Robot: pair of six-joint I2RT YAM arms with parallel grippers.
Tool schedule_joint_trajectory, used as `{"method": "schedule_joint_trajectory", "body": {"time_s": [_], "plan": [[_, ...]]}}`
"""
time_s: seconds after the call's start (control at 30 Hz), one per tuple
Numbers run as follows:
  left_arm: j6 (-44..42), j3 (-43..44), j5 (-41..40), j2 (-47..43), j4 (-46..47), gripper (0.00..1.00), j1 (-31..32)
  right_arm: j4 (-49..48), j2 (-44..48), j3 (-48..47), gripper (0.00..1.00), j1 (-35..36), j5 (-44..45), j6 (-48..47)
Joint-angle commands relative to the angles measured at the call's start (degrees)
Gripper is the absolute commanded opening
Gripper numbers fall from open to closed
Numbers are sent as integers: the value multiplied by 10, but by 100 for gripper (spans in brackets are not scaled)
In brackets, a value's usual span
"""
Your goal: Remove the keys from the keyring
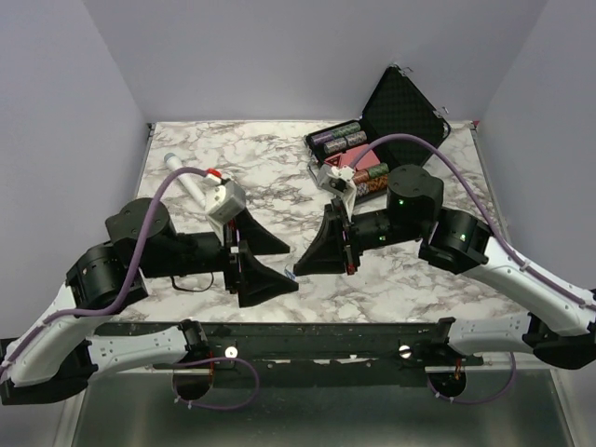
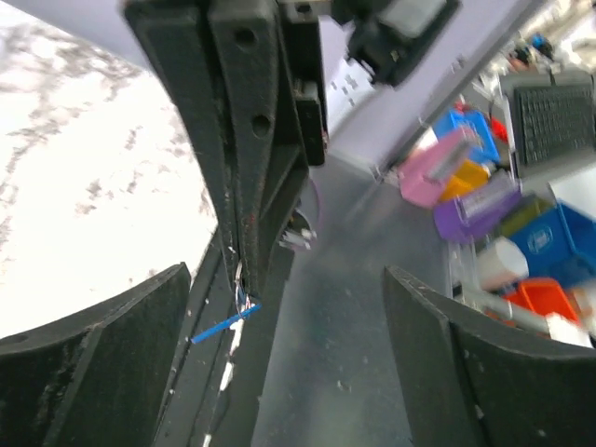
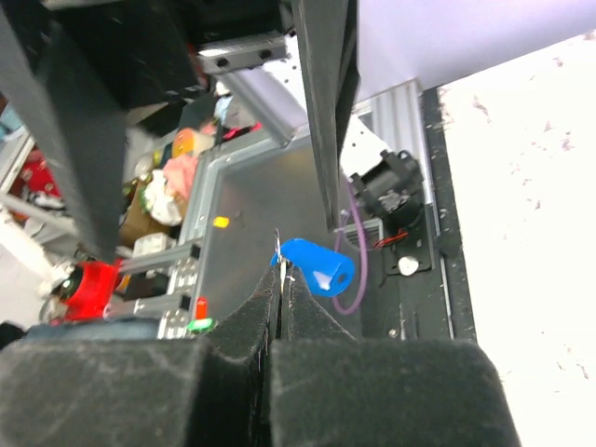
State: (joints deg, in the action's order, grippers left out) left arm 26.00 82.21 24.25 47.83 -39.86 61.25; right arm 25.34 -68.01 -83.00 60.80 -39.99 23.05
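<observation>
My right gripper is shut, pinching a thin sliver of metal at its tips. The keyring's bright-blue tag hangs just past the fingertips. In the left wrist view the tag shows edge-on below the right arm's closed fingers. I cannot tell whether the pinched metal is the ring or a key, and no separate key shows. My left gripper is open and empty. Its two fingers straddle the right gripper's tips without touching them, above the table's near edge.
A white microphone lies at the back left of the marble table. An open black case with coloured stacks stands at the back right. The black frame rail runs along the near edge.
</observation>
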Motion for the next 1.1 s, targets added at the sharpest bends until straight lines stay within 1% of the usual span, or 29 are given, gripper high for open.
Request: {"method": "schedule_joint_trajectory", "body": {"time_s": [0.0,0.07,0.1,0.23,0.33,0.5,0.77,0.83,0.87,1.07], "plan": [[12,44,-152,-33,4,94,3,-56,30,30,1,-2,82,17],[34,17,-207,-64,51,95,2,-94,42,51,1,-2,103,37],[46,-11,-232,-89,81,93,2,-113,49,61,1,-2,105,46],[95,-160,-273,-184,242,78,2,-210,74,104,1,-2,126,93],[128,-220,-287,-207,304,71,2,-274,80,119,1,-2,131,114],[136,-215,-246,-167,320,67,3,-309,75,123,1,-2,138,125],[151,-224,-243,-132,377,58,3,-330,76,123,1,-2,147,129],[152,-224,-243,-126,385,57,4,-332,77,122,1,-2,149,130],[152,-224,-229,-124,390,56,3,-332,75,122,1,-2,149,129],[142,-228,-238,-136,417,56,3,-330,80,125,1,-2,159,129]]}}
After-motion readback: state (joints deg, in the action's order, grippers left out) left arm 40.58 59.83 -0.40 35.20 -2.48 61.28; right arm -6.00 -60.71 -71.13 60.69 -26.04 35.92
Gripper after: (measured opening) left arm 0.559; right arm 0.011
